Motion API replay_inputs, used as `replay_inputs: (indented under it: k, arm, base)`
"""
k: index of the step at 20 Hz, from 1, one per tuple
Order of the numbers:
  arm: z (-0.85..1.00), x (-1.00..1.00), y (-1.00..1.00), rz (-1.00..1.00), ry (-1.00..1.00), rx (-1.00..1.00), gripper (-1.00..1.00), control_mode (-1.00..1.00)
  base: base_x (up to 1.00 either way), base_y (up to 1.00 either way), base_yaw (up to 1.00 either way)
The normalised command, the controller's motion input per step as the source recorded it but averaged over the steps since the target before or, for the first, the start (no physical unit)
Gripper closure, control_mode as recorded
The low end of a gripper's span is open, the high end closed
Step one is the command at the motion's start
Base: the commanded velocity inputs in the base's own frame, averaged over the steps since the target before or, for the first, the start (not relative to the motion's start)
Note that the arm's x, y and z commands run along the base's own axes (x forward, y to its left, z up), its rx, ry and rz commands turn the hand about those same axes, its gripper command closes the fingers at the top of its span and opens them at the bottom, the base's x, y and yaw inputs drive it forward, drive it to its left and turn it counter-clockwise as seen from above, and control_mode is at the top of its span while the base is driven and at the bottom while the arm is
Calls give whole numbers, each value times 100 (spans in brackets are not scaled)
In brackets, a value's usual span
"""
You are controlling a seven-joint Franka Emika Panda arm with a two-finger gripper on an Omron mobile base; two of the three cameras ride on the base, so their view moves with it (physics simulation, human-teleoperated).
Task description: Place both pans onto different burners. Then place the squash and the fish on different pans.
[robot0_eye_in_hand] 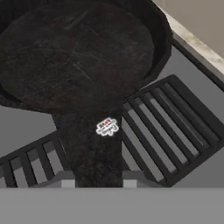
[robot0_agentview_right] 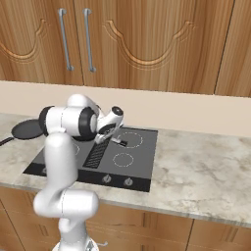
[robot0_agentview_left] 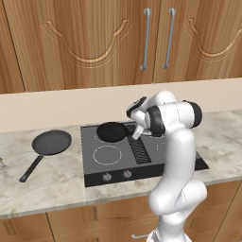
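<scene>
The small round black frying pan fills the hand view's upper left, sitting on the dark grey cooktop's rear-left burner. Its short handle runs straight down-frame into the gripper, whose fingers pinch it.

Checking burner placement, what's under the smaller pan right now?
The smaller pan sits on the cooktop at its back left, handle over the vent strip. The burner ring beneath it is partly covered.

Wooden cabinets above a seemingly marble counter.
</scene>
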Motion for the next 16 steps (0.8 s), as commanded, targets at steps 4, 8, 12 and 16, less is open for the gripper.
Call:
replay_inputs:
  k: [4, 8, 12, 16]
  arm:
    - [-5, 51, 33, 7, 6, 0, 100, -100]
    - [-11, 28, 45, 9, 5, 0, 100, -100]
    - [-9, 0, 39, 15, 1, 0, 100, -100]
    - [-23, -2, 18, 16, 0, -2, 100, -100]
  base:
    - [0, 0, 0]
    - [0, 0, 0]
    - [0, 0, 0]
    - [0, 0, 0]
